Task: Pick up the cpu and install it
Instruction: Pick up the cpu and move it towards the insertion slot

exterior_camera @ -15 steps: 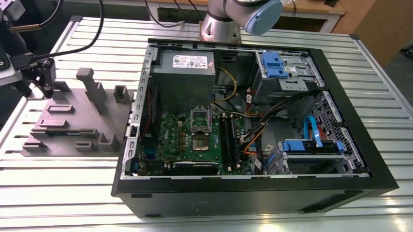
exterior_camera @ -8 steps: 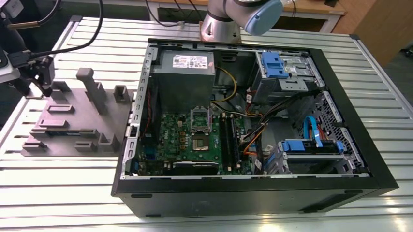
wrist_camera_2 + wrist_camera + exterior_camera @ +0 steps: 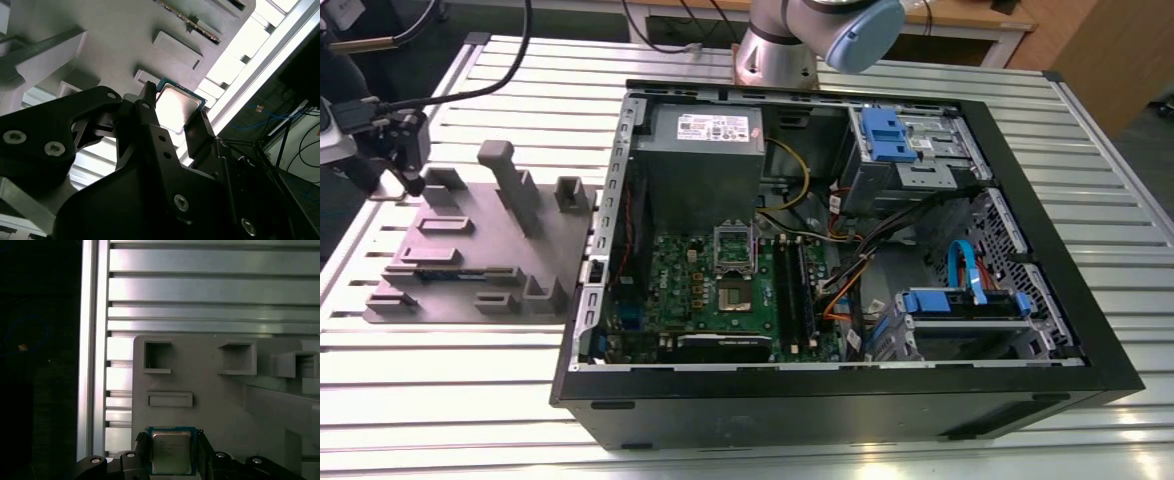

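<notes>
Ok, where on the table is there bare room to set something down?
Bare table slats lie nearer the camera than the grey fixture, at the exterior view's left of the computer case. Another bare strip runs beyond the fixture. Crowded: the fixture's blocks and pockets, where the chip is, and the case's inside, full of cables and drives.

chip (image 3: 171, 452): silver-grey top, blue-green rim | gripper (image 3: 172, 456): black | tray (image 3: 467, 225): plain grey | table (image 3: 440, 400): silver, ribbed in long stripes | computer case (image 3: 854, 410): black | circuit board (image 3: 707, 290): green | power box (image 3: 700, 160): grey, white label | drive clips (image 3: 887, 135): blue | cables (image 3: 961, 264): blue, orange, yellow | arm (image 3: 781, 55): silver, pale blue cap
</notes>
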`<state>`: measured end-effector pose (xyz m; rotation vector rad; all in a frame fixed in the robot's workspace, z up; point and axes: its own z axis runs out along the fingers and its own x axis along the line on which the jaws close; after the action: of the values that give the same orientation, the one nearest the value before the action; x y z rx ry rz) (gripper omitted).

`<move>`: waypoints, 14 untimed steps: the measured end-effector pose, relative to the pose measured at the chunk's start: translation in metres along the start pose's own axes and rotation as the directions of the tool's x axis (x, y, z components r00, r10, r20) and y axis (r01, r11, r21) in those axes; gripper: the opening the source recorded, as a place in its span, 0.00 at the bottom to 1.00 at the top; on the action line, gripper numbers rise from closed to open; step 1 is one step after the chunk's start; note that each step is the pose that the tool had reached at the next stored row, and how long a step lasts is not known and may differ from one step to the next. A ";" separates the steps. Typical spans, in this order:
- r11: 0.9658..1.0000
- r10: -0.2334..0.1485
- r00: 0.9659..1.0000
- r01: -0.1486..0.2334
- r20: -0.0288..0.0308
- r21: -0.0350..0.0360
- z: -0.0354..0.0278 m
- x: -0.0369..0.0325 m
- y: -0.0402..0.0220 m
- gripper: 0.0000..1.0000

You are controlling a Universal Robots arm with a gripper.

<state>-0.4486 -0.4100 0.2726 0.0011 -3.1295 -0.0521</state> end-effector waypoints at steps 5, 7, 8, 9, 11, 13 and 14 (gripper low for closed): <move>1.000 0.000 1.000 0.000 0.000 0.000 -0.0028 0.0000 0.0001 0.47; 1.000 0.000 1.000 0.000 0.000 0.000 -0.0039 0.0001 0.0001 0.47; 1.000 0.000 1.000 0.000 0.000 0.000 -0.0045 0.0001 0.0002 0.47; 1.000 0.000 1.000 0.000 0.000 0.000 -0.0050 0.0001 0.0002 0.47; 1.000 0.000 1.000 0.000 0.000 0.000 -0.0064 0.0001 0.0002 0.47; 1.000 0.000 1.000 0.000 0.000 0.000 -0.0069 0.0001 0.0002 0.47; 1.000 0.000 1.000 0.000 0.000 0.000 -0.0069 0.0001 0.0003 0.47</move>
<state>-0.4486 -0.4100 0.2795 0.0010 -3.1299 -0.0522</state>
